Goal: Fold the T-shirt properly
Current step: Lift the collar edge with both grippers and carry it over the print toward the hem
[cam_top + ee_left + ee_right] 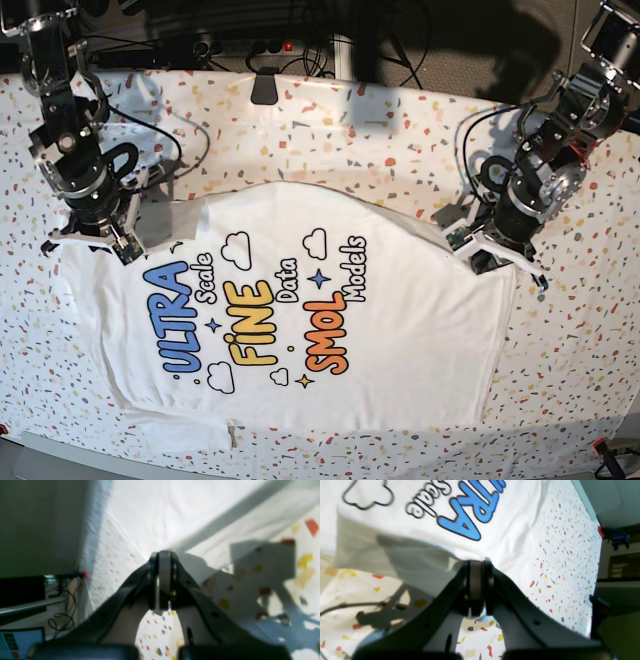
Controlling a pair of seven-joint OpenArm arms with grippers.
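In the base view, the large white short-sleeved cotton T-shirt (300,310) is spread print-up across the lower middle of the frame on the speckled terrazzo-patterned tabletop (400,130). Its edge at the left of the frame is pinched by the right gripper (122,243) — the fingers (475,580) are closed flat on a raised fold of white cloth beside the blue lettering. At the right of the frame, the left gripper (478,250) is clamped likewise on the opposite edge, cloth being stretched taut from its closed fingers (163,565).
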